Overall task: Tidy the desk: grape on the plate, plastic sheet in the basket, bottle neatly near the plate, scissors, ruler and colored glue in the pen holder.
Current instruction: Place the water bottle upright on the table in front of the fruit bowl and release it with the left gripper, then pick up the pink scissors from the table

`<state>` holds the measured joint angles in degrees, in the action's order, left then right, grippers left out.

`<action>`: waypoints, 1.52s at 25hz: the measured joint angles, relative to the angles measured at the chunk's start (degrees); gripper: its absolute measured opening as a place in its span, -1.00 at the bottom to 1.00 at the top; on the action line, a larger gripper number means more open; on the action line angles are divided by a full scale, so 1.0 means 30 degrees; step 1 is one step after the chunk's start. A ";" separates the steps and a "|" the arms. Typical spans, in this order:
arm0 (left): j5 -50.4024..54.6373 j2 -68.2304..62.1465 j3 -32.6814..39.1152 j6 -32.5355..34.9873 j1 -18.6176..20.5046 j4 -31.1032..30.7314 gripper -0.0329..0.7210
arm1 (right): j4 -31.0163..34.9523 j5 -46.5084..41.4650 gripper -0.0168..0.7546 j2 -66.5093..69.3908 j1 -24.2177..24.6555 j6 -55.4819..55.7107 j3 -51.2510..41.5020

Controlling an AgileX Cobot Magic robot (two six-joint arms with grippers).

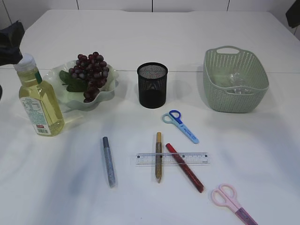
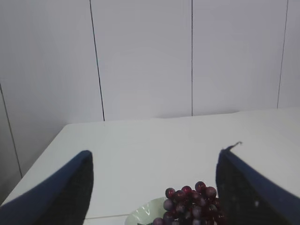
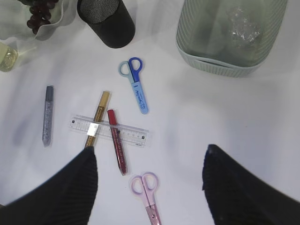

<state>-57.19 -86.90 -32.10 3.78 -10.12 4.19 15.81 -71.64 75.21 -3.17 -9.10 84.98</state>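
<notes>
Grapes lie on the plate at far left, bottle just left of it. Ruler, glue sticks and both scissors lie near-centre, below the right gripper, which hangs wide open and empty. The left gripper, also wide open and empty, sits left of the grapes.

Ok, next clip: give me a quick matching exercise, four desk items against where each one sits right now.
Items:
1. grapes
2. plastic sheet
3. gold glue pen
4. pink scissors

Places:
A. lying across the ruler
B. inside the green basket
C. near the table's front edge, right side
D. on the plate

Pairs: 1-D, 2-B, 3-A, 4-C
</notes>
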 joint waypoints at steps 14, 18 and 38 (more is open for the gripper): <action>1.2808 0.7228 0.0091 0.0000 0.0000 0.0067 0.56 | 0.0000 0.0000 0.45 0.0000 0.0000 0.0000 0.0000; 1.6107 0.8721 0.0091 0.0000 0.0000 0.0067 0.55 | 0.0340 0.0000 0.45 0.0000 0.0000 0.0000 0.0000; 3.6422 1.2939 -0.6827 0.0000 0.0000 0.1955 0.34 | 0.0843 -0.0031 0.45 -0.1125 0.0000 0.0185 -0.2230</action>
<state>52.08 -48.09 -52.58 3.78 -10.12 10.05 18.34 -71.73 71.83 -3.17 -8.55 78.29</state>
